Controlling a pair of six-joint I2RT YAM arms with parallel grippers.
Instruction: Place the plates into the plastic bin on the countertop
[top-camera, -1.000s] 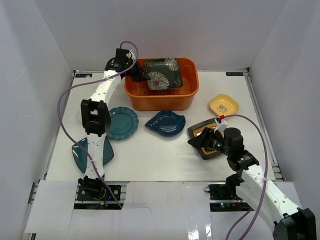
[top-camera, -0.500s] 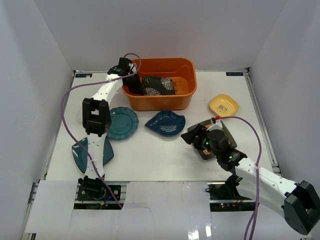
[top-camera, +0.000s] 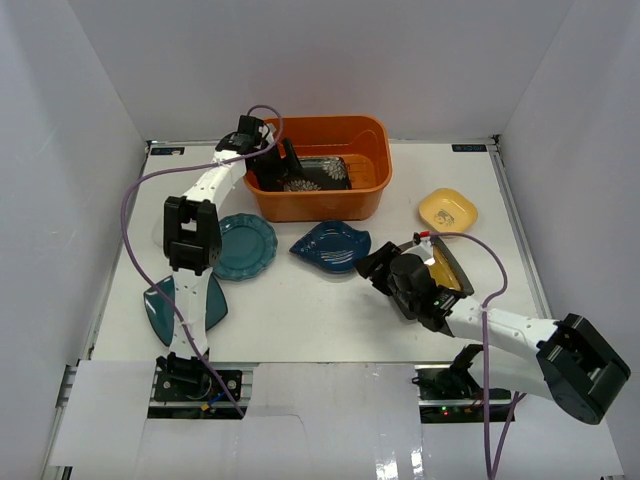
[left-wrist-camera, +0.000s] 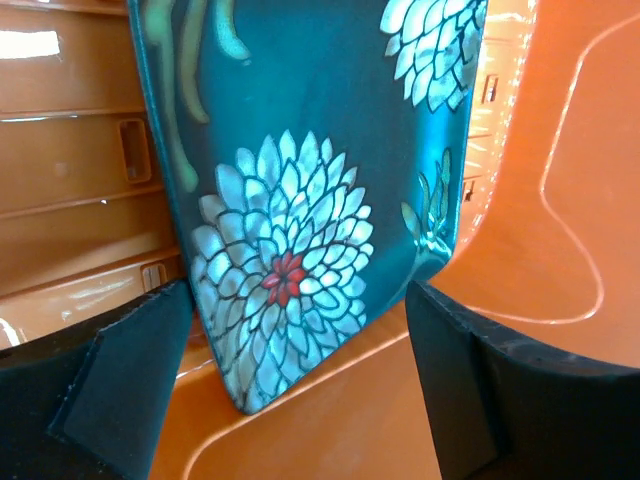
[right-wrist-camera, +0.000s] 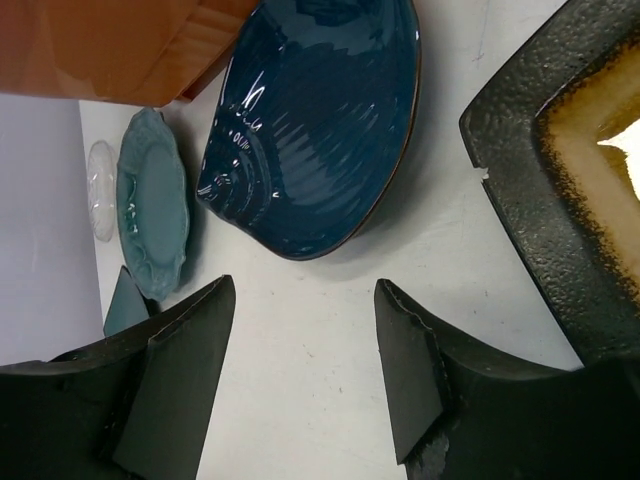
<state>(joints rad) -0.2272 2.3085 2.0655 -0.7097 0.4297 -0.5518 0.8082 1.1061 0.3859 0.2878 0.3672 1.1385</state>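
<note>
The black floral plate lies in the orange plastic bin, flat on its floor. My left gripper hangs open just behind the plate's near corner, touching nothing. On the white countertop lie the blue leaf-shaped plate, the teal scalloped plate and the dark gold-centred plate. My right gripper is open and empty over bare tabletop, between the leaf plate and the dark plate.
A small yellow plate sits at the right. A teal square plate lies at the left, partly behind the left arm. The right wrist view shows a small clear plate beyond the scalloped one. White walls enclose the table.
My left gripper lowered the floral plate into the bin, then opened and let it go. My right gripper swung left from the dark plate towards the leaf plate.
</note>
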